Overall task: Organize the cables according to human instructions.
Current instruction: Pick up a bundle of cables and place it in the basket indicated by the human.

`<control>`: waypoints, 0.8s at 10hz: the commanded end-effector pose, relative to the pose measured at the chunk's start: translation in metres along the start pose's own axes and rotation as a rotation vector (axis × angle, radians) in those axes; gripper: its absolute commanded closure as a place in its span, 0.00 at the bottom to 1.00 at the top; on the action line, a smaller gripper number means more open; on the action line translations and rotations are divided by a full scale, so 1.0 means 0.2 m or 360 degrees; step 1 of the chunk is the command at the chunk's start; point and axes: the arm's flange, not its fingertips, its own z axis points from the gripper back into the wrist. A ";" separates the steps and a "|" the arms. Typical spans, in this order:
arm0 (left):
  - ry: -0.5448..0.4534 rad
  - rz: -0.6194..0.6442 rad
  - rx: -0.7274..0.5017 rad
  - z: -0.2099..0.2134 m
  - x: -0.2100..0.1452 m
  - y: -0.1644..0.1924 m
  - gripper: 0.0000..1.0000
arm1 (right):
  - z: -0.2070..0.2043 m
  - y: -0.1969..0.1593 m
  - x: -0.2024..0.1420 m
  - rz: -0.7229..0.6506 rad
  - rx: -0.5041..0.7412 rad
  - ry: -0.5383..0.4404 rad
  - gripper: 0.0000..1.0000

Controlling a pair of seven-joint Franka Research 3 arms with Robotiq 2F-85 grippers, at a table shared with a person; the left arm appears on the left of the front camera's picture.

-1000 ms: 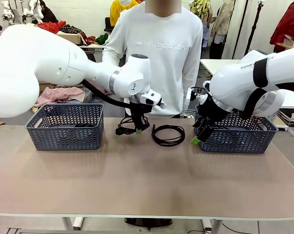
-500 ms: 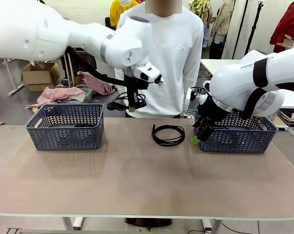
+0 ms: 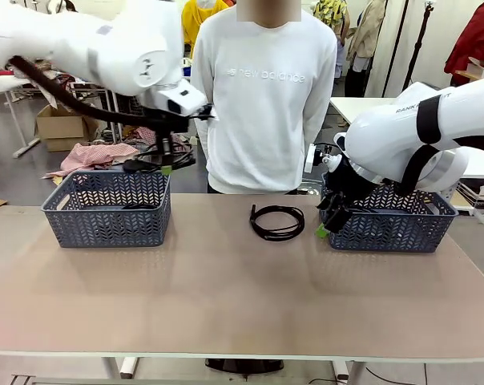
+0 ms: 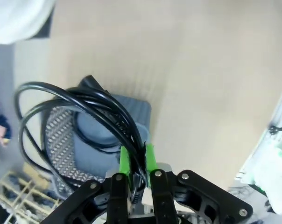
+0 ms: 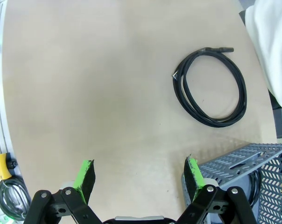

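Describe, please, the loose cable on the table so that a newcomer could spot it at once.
Find the long beige table and look toward its far edge, before the person in white. Between the two blue-grey baskets, nearer the right one, lies a black coil; it alone rests flat on bare tabletop.

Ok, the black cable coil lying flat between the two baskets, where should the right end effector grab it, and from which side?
From straight above: the coil lies flat on the table, so nothing stands up for a side approach. Pinch across the bundled strands on the arc nearest the open right end effector, away from the loose plug, so the loops likely lift together.
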 end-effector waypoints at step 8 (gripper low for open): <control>-0.0073 0.0185 0.0027 -0.37 -0.50 0.17 1.00 | 0.01 0.00 0.00 0.0014 0.0000 -0.0003 0.00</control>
